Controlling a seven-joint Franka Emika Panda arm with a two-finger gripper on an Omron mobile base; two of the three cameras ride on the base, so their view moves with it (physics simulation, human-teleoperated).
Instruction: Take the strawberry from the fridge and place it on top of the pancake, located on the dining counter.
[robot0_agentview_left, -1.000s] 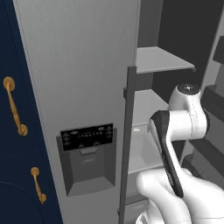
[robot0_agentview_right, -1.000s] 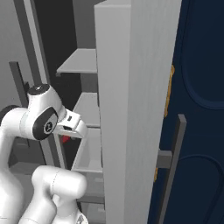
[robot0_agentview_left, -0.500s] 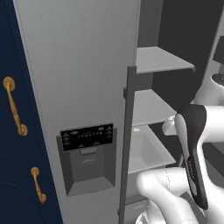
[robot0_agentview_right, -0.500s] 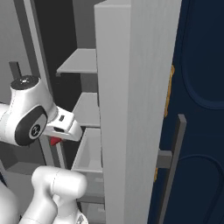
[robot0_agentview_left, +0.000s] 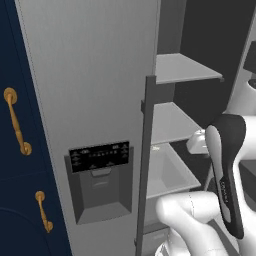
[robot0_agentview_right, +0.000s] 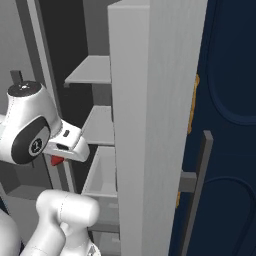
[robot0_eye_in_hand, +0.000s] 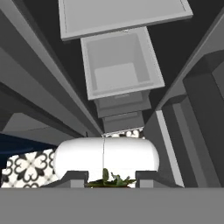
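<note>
Backing out of the fridge, the claw had retreated from the shelves, closed on the strawberry pinched between its tips. Ahead of it lay the open drawer. Best to keep the grip firm and withdraw clear of the door edge.

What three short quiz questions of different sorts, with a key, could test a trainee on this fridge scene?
1. True or false: the fingers are shut on the strawberry.
2. What colour is the cabinet handle left of the fridge?
   A. gold
   B. black
   C. white
3. Fill in: the shelves inside the fridge are ____ in colour.

Key: 1 true; 2 A; 3 grey.
</note>
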